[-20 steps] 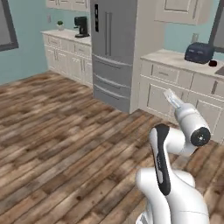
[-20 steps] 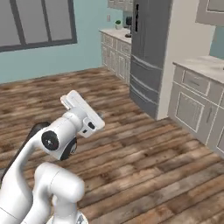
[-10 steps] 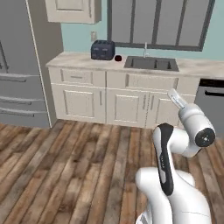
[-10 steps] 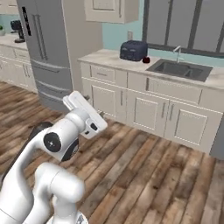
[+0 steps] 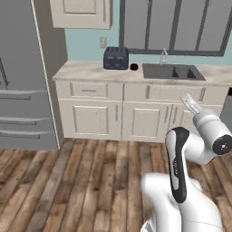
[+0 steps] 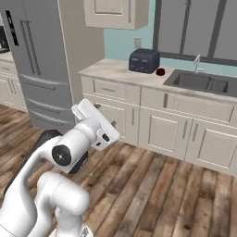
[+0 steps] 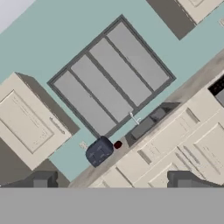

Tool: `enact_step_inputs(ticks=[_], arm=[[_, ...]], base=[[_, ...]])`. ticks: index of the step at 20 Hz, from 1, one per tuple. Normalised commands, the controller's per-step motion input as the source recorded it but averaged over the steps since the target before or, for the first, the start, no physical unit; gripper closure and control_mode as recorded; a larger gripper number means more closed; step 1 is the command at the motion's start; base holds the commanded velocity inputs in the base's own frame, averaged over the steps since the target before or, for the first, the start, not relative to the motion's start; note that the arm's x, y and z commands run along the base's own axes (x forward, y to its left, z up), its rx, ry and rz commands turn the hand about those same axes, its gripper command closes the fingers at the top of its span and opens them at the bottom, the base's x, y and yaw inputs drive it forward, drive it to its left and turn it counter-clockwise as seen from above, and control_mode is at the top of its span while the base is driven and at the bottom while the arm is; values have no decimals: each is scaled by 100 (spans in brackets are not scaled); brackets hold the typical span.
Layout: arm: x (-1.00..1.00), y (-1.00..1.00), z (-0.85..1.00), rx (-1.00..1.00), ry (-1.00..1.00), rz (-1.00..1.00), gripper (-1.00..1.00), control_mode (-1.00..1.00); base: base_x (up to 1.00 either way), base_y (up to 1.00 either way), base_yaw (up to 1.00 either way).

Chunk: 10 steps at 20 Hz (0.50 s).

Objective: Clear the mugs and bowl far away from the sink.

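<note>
Hand view looks ahead of the open, empty gripper (image 7: 112, 181) at the maroon mug (image 7: 117, 145), well off, between toaster (image 7: 99, 152) and sink (image 7: 146, 124). Judged step: approach; next, the base must drive closer before any reach.

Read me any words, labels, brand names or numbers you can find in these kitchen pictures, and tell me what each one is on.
No readable text in any view.
The toaster, the fridge, the wall outlet and the cabinet doors are plain, with no label, brand or number.
The maroon mug beside the sink shows no print, though it is too small to be sure.
</note>
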Motion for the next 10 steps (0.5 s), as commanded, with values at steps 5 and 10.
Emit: enact_step_inputs(ticks=[5, 10], arm=[[0, 0, 0, 0, 0, 0, -100, 100], [0, 0, 0, 0, 0, 0, -100, 100]], base=[[100, 74, -18], [100, 40, -6]])
